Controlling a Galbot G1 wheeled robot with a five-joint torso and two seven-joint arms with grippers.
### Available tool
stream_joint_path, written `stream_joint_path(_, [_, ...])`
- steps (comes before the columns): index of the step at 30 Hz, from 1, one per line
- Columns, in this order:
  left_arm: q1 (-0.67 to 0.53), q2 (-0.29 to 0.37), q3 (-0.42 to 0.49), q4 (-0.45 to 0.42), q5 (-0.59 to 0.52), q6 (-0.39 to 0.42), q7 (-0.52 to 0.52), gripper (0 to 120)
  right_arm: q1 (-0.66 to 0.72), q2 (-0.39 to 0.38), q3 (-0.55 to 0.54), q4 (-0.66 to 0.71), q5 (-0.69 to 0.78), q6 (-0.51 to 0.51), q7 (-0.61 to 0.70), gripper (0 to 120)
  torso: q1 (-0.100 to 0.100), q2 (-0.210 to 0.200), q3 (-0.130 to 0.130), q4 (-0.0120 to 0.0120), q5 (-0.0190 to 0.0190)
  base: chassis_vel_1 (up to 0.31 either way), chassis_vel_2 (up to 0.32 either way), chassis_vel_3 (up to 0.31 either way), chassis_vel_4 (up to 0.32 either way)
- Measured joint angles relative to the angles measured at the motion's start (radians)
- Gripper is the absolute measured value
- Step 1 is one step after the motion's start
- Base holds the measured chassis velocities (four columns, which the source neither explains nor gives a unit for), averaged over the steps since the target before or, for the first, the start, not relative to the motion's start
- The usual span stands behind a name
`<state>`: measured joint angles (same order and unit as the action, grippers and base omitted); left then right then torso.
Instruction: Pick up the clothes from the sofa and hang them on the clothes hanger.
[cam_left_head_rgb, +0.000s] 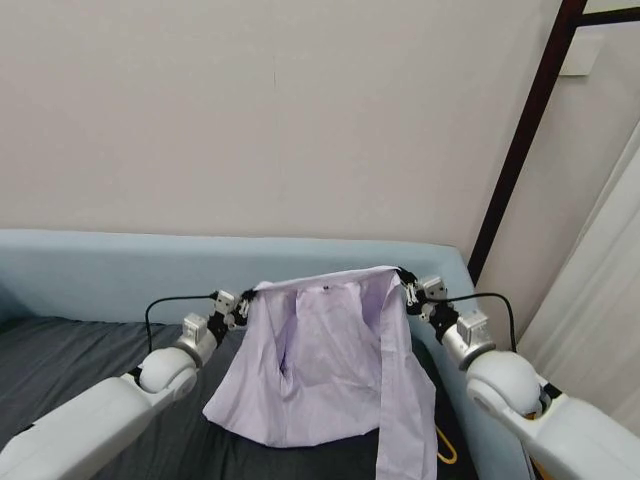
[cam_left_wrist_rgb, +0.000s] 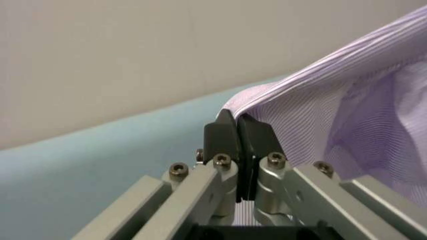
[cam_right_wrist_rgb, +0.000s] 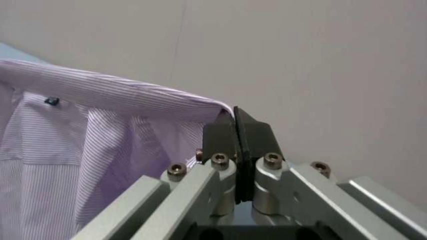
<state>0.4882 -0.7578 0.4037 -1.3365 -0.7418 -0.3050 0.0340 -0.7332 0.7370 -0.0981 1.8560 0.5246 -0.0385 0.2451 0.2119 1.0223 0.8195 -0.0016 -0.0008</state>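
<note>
A lilac striped shirt (cam_left_head_rgb: 325, 365) hangs stretched between my two grippers above the sofa (cam_left_head_rgb: 90, 275). My left gripper (cam_left_head_rgb: 246, 297) is shut on one shoulder of the shirt (cam_left_wrist_rgb: 347, 115); its dark fingertips (cam_left_wrist_rgb: 223, 132) pinch the fabric edge. My right gripper (cam_left_head_rgb: 404, 276) is shut on the other shoulder, with the shirt (cam_right_wrist_rgb: 100, 145) spreading away from its fingertips (cam_right_wrist_rgb: 250, 132). The shirt's lower hem rests on the dark seat cushion (cam_left_head_rgb: 70, 360). A dark vertical pole (cam_left_head_rgb: 520, 140) stands at the right, by the wall.
The sofa has a pale blue backrest and a dark grey seat. A plain beige wall (cam_left_head_rgb: 250, 110) rises behind it. A white curtain (cam_left_head_rgb: 590, 300) hangs at the far right. Something yellow (cam_left_head_rgb: 445, 450) lies on the seat under the shirt's sleeve.
</note>
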Motion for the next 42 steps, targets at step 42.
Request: stream_joint_path(42, [-0.152, 0.705, -0.455, -1.171, -0.698, 0.761, -0.906, 0, 0.56, -0.254, 0.082, 0.458, 0.969, -0.344, 0.21, 0, 0.0, 0.0, 0.0, -0.0006, 0.0005, 0.001, 0.0, 0.001, 0.004])
